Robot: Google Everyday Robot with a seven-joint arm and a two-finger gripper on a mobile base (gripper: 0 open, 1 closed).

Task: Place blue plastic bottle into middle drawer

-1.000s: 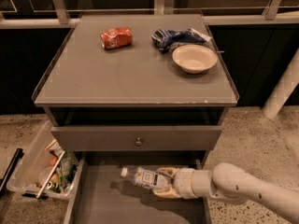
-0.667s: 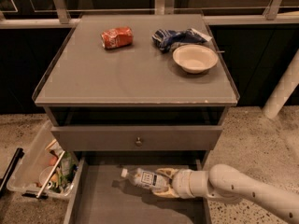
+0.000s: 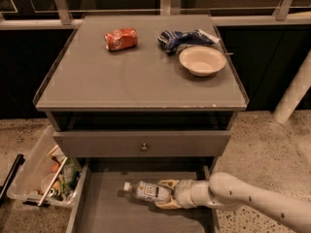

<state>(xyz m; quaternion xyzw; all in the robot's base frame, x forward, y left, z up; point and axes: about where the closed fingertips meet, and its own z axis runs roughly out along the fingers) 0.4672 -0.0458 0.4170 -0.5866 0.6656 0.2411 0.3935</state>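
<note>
The blue plastic bottle (image 3: 144, 191), clear with a white cap and pale label, lies on its side over the floor of the open middle drawer (image 3: 104, 212), cap pointing left. My gripper (image 3: 165, 194) reaches in from the right on a white arm, and its yellowish fingers (image 3: 167, 184) are closed around the bottle's base end. The bottle sits low in the drawer; I cannot tell whether it rests on the floor.
The grey drawer front with a round knob (image 3: 143, 146) is just above the open drawer. On the cabinet top (image 3: 121, 76) lie a crushed red can (image 3: 121, 38), a crumpled blue-white wrapper (image 3: 182, 38) and a cream bowl (image 3: 202, 60). A clear bin of clutter (image 3: 46, 176) stands at the left.
The bottle and gripper have moved lower inside the drawer; the arm has shifted slightly left.
</note>
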